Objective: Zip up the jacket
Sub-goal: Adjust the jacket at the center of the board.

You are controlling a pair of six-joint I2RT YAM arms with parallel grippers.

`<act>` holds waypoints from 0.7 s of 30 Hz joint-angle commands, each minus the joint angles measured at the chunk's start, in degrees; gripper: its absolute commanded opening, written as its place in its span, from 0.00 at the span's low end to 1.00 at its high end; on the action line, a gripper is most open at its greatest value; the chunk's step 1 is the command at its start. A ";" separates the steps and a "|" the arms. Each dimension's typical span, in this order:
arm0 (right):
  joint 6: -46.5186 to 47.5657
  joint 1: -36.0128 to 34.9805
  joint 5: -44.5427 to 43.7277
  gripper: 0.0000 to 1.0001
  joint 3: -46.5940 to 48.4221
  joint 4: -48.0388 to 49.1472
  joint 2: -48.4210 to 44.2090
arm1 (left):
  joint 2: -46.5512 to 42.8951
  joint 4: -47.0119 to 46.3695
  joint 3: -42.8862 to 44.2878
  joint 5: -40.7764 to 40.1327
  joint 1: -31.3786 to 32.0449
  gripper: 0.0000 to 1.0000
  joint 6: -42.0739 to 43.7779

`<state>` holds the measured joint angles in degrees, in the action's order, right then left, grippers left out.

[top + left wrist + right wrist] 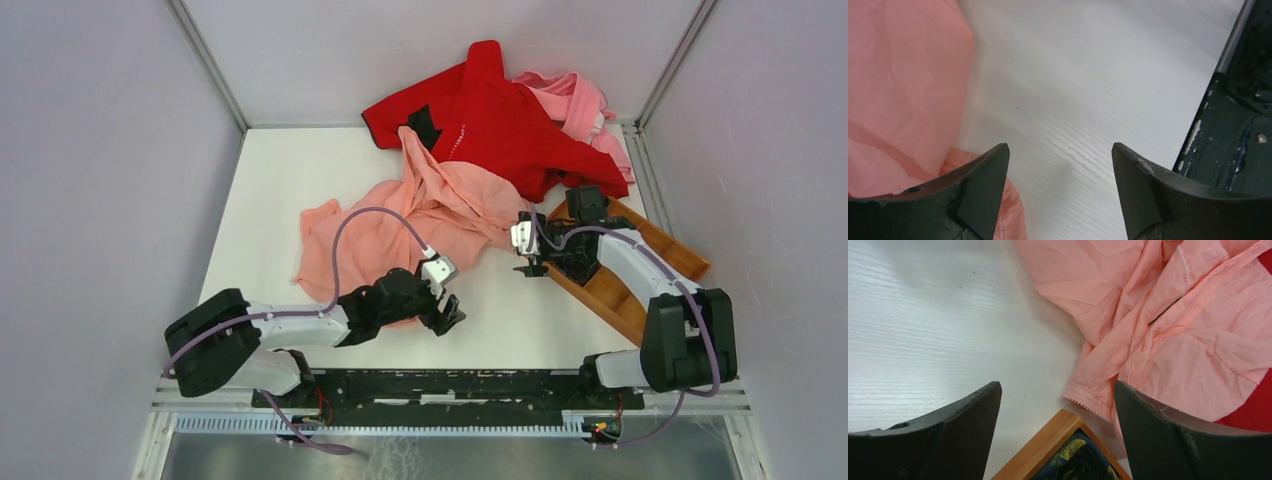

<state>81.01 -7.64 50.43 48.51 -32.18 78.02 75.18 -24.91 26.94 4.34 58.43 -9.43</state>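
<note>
The jacket (420, 215) lies crumpled about the middle of the bench (270, 190), and its 1 o'clock end is lying over the edge of the red garment (500, 120). Neither the slider nor the two zip edges can be made out in any view. The step in hand therefore looks like spreading and sorting the cloth, not zipping yet. The left claw (450, 312) stands wide with nothing in it, low over bare bench at the jacket's 6 o'clock edge, with pink cloth just beside one finger. The right claw (530, 262) is also wide and empty at the jacket's 4 o'clock side, above the corner of the wooden tray (640, 300). In the right wrist view a stitched hem or cuff (1088, 400) lies just beside that corner. A short dark slit (1163, 315) higher in the folds may be a pocket or zip opening, though which cannot be told. A good way on would be for each claw to pinch a single layer at an outer edge. The two should then draw apart toward 9 and 3 o'clock, low and slowly, so the thin fabric slides clear of the red garment without dragging it. Closing on bunched folds, or catching the tray rim, would likely undo the spread.
</note>
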 commanded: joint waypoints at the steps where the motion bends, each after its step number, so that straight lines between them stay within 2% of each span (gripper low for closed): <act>1: 3.32 -0.39 2.27 0.87 1.50 -1.06 2.02 | 3.61 -4.03 -0.37 -10.90 4.30 0.82 4.76; 7: -1.29 -0.41 1.44 0.86 -0.57 3.20 0.78 | 7.89 8.60 4.31 -26.35 5.72 0.82 -0.04; 13: -3.33 -0.38 0.89 0.86 -1.14 4.49 0.51 | 11.03 15.86 7.44 -30.23 5.80 0.75 -3.48; 15: -3.73 -0.28 0.76 0.86 -1.14 4.66 0.53 | 11.57 16.67 7.90 -29.04 5.77 0.69 -3.77; 19: -4.28 -0.34 0.17 0.85 -1.14 4.95 0.18 | 12.14 20.23 8.74 -28.18 5.71 0.44 -5.36; 21: -4.47 -0.35 0.10 0.86 -1.22 5.05 -0.12 | 11.60 21.45 8.20 -28.29 5.67 0.38 -6.26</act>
<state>77.60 -7.81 50.35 47.75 -28.53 79.90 86.74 -7.64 34.15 -22.15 64.10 -12.16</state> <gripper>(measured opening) 0.856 0.438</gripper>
